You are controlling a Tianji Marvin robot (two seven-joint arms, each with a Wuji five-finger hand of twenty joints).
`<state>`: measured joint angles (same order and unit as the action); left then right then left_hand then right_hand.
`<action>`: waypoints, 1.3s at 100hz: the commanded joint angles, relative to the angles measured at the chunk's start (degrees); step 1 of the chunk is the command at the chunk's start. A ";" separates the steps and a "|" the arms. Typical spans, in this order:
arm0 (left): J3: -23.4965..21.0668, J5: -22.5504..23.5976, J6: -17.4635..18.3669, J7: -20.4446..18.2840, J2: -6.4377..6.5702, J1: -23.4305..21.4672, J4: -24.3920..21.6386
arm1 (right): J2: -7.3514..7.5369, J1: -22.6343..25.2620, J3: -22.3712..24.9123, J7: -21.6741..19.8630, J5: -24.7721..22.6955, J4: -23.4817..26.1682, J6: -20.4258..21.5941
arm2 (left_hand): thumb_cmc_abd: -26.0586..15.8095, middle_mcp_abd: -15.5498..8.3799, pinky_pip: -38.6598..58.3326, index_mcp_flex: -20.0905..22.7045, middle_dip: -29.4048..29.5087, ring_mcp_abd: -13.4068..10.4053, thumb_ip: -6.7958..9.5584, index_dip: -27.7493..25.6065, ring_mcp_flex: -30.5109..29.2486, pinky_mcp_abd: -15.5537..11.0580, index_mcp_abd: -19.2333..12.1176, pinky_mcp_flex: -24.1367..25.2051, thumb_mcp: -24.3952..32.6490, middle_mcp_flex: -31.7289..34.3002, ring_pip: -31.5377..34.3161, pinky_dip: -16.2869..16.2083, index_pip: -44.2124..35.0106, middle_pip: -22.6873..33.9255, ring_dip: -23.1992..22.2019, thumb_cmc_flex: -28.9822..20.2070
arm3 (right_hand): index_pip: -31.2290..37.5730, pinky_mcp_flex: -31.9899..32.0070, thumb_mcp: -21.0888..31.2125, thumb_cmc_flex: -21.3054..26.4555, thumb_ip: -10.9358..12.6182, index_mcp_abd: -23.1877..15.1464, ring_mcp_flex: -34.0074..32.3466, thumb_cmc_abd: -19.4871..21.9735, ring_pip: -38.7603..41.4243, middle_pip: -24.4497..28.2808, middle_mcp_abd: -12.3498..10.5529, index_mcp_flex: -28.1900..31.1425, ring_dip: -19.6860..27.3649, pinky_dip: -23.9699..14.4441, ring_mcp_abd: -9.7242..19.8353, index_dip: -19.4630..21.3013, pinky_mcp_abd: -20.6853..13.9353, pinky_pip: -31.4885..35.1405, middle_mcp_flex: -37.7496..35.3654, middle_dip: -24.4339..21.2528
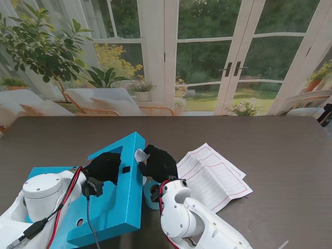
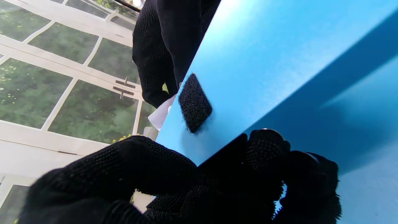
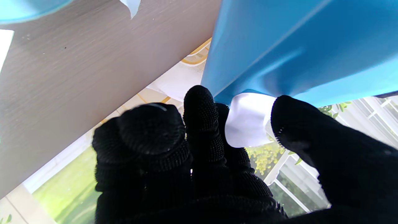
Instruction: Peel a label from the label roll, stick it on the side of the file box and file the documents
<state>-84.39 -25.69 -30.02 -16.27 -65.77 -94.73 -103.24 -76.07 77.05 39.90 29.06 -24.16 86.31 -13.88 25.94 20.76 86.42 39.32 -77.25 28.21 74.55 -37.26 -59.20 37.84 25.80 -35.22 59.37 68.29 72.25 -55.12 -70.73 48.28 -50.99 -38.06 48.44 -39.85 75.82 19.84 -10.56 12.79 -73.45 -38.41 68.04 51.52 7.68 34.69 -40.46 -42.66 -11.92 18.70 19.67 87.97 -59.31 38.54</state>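
A: Nearest me, what does the left hand (image 1: pixel 104 167) have?

B: Its black-gloved fingers (image 2: pixel 267 149) are closed on the raised panel edge of the flat blue cardboard file box (image 1: pixel 111 207), just beside a small black velcro patch (image 2: pixel 195 102). I judge that board light and stiff enough to stay propped from one edge, though it could flex if pressed.

A: And the right hand (image 1: pixel 158 162)?

B: It pinches a small white paper label (image 3: pixel 247 119) between thumb and fingertips (image 3: pixel 200 105), touching the box's far edge. The label looks thin, limp and sticky on one face, so I would hold only its margin and press from one side across.

A: The round label roll with the light blue core (image 1: pixel 150 193)?

B: On the dark wooden table (image 1: pixel 280 140), just beside the box and mostly hidden by the right arm. Farther right lie the white ruled document sheets (image 1: pixel 212 176), loose and floppy, best lifted by an edge.

A: What can't you tell?

B: Whether the label already adheres, and which face carries glue.
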 commanded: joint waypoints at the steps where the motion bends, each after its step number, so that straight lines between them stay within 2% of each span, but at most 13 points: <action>1: -0.07 0.36 0.67 -1.76 0.05 0.31 -0.47 | -0.19 0.93 -0.85 -1.33 -0.51 0.92 0.49 | 0.68 -3.24 -0.48 1.85 -0.15 1.40 1.16 -0.19 -0.57 -1.22 -0.14 1.09 0.47 0.63 3.22 1.72 -1.93 -0.11 -0.52 0.48 | 0.47 -1.49 0.07 -1.95 1.34 -3.88 -0.99 -1.38 -0.73 0.54 -0.10 0.03 0.22 -0.43 -2.32 -0.31 -1.54 3.31 1.19 -0.91; 12: -0.19 0.93 1.49 -2.86 0.37 0.24 -0.26 | -0.20 1.06 -1.19 -1.29 -0.80 1.09 0.57 | 1.21 -2.89 -1.56 2.05 0.35 2.50 1.55 0.33 1.06 -1.80 -0.58 3.00 0.76 -0.01 0.43 1.65 -1.35 -2.30 -0.12 0.06 | 0.40 -1.49 0.16 -1.96 1.27 -3.84 -0.99 -1.75 -0.81 0.59 -0.16 -0.09 0.25 -0.42 -2.25 -0.32 -1.58 3.31 1.26 -0.86; 20: -0.34 1.44 1.68 -3.64 0.62 0.22 -0.28 | -0.24 1.11 -1.39 -1.19 -0.99 1.16 0.52 | 1.35 -1.88 -3.42 2.12 0.85 4.62 2.10 1.31 4.97 -2.70 -1.44 5.90 1.41 -1.74 -5.06 0.93 -0.26 -7.87 -0.25 -0.25 | 0.36 -1.49 0.09 -2.01 1.23 -3.83 -0.96 -1.98 -0.83 0.60 -0.18 -0.32 0.25 -0.42 -2.28 -0.32 -1.59 3.31 1.38 -0.84; 29: -0.46 2.66 2.11 -4.23 0.91 0.18 -0.44 | -0.17 1.10 -1.54 -1.26 -1.31 1.22 0.51 | 2.89 0.43 -4.24 3.37 3.09 5.89 4.40 2.23 12.28 -5.63 -2.97 8.67 -0.36 -7.99 -12.29 -0.34 1.39 -15.01 0.12 -2.39 | 0.33 -1.47 0.02 -2.10 1.20 -3.96 -0.98 -2.07 -0.91 0.65 -0.28 -0.86 0.30 -0.41 -1.82 -0.30 -1.66 3.29 1.71 -0.81; 35: -0.44 3.76 2.92 -4.66 1.14 0.08 -0.46 | -0.19 1.01 -1.59 -1.15 -1.55 1.07 0.47 | 4.34 1.84 -3.73 5.24 12.89 4.52 5.38 2.54 17.48 -8.70 -2.31 9.70 -0.34 -15.79 -14.79 -1.31 1.84 -17.01 -0.45 -3.40 | 0.35 -1.47 0.03 -2.06 1.21 -3.89 -0.97 -2.15 -0.92 0.71 -0.34 -1.11 0.31 -0.40 -1.79 -0.28 -1.73 3.28 1.89 -0.78; 37: -0.42 4.09 3.20 -4.78 1.21 0.06 -0.45 | -0.19 0.97 -1.59 -1.12 -1.59 1.03 0.46 | 4.66 2.11 -3.57 5.63 19.76 4.14 5.55 2.36 18.67 -9.28 -2.18 9.80 -0.29 -18.01 -15.29 -1.62 2.20 -16.67 -0.47 -3.59 | 0.36 -1.45 0.04 -2.05 1.21 -3.88 -0.93 -2.13 -0.94 0.73 -0.31 -1.19 0.31 -0.39 -1.82 -0.27 -1.75 3.27 1.96 -0.77; 43: -0.37 4.74 3.86 -5.16 1.37 0.00 -0.36 | -0.20 0.94 -1.54 -1.07 -1.62 0.98 0.40 | 5.62 2.76 -3.14 6.62 24.80 3.23 5.90 2.35 20.25 -10.62 -1.45 9.68 0.03 -20.34 -16.31 -1.88 2.62 -18.88 -0.10 -4.10 | 0.28 -1.29 0.01 -2.02 1.20 -3.92 -0.66 -2.20 -0.96 0.74 -0.40 -1.80 0.29 -0.37 -1.93 -0.27 -1.87 3.22 2.41 -0.76; 51: -0.19 4.98 4.61 -4.86 1.31 0.01 -0.02 | -0.21 0.90 -1.50 -0.94 -1.73 0.90 0.28 | 7.19 3.01 -2.70 8.09 27.96 2.89 6.54 2.49 19.24 -10.09 -0.87 8.33 0.52 -18.98 -17.65 -1.46 3.44 -20.31 1.12 -5.02 | -0.11 -0.91 -0.19 -2.19 1.16 -3.82 -0.29 -2.28 -0.80 0.91 -0.56 -4.07 0.21 -0.41 -1.68 -0.34 -2.22 3.24 3.37 -0.70; 61: 0.25 5.24 5.84 -4.54 1.24 0.11 0.51 | -0.20 0.88 -1.48 -0.93 -1.81 0.87 0.18 | 8.80 2.41 -1.88 9.54 30.92 2.05 7.05 3.18 16.42 -9.58 -0.85 5.96 0.60 -16.24 -19.39 0.25 4.21 -21.83 3.15 -5.80 | -2.84 -0.06 -0.65 -2.48 1.08 -3.82 0.64 -2.84 -0.50 1.00 -0.91 -11.42 0.05 -0.53 -1.76 -1.39 -2.65 3.30 5.37 -0.82; 72: 0.64 4.87 6.74 -3.88 1.02 0.28 0.99 | -0.08 1.00 -1.45 -1.27 -1.77 1.08 0.08 | 9.61 2.29 -1.31 10.48 32.01 1.91 7.29 4.20 14.05 -8.77 -1.17 4.42 0.55 -13.77 -19.50 1.88 4.87 -22.32 3.78 -6.19 | -4.98 0.84 -1.27 -2.92 0.94 -3.07 1.75 -3.61 -0.31 0.36 -1.11 -17.36 -0.02 -0.67 -1.84 -2.41 -2.84 3.26 7.33 -1.41; 97: 1.10 3.92 7.80 -1.59 0.38 0.32 1.19 | -0.16 1.17 -1.84 -0.93 -2.33 0.91 -0.21 | 10.31 1.99 -0.19 10.43 33.83 1.40 6.90 7.04 10.05 -6.98 -2.74 2.17 -1.06 -10.26 -19.43 4.17 4.75 -23.92 4.69 -6.12 | -3.59 2.72 -2.34 -3.94 0.61 -1.53 4.26 -5.04 0.72 1.28 -1.77 -28.29 -0.03 -1.26 -1.32 -3.62 -3.92 3.52 12.71 -2.78; 112: 1.26 3.16 8.49 -0.78 0.12 0.13 1.24 | -0.50 1.10 -2.25 0.41 -3.45 0.47 -0.81 | 10.30 1.93 0.25 10.12 33.68 1.09 6.94 7.49 9.06 -6.74 -2.63 1.58 -1.24 -9.53 -18.76 4.89 3.90 -23.59 4.61 -6.17 | 0.62 3.43 -2.30 -4.48 0.33 -0.41 5.94 -6.36 1.61 2.98 -2.36 -26.12 0.19 -1.49 -0.25 -3.42 -5.01 3.88 17.88 -3.28; 130: 1.14 1.72 7.68 -0.69 -0.04 -0.15 0.85 | -1.19 0.74 -2.57 2.08 -3.91 -0.32 -1.95 | 9.03 2.54 0.01 8.71 32.67 2.06 6.81 6.72 9.64 -6.06 -1.62 2.55 -0.98 -9.64 -17.81 5.41 2.88 -22.70 4.04 -5.70 | 14.77 5.43 -2.87 -5.21 0.35 -1.30 10.01 -5.88 3.05 6.05 -2.87 -27.67 0.61 -1.71 0.73 2.85 -6.24 4.55 26.30 -4.71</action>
<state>-83.29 -23.12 -21.91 -15.61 -65.29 -94.71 -101.31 -76.44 77.61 37.74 31.46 -27.84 86.37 -15.13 32.21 25.32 83.44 47.44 -44.01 29.60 80.07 -30.06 -48.82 31.11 25.86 -32.17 59.09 56.43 52.84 -50.48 -66.22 24.41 -46.68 -42.12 58.47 -35.98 74.95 17.20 -9.66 12.07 -65.14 -41.95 70.28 56.19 6.68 8.93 -40.22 -42.76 -11.25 18.90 16.75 87.97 -36.49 34.91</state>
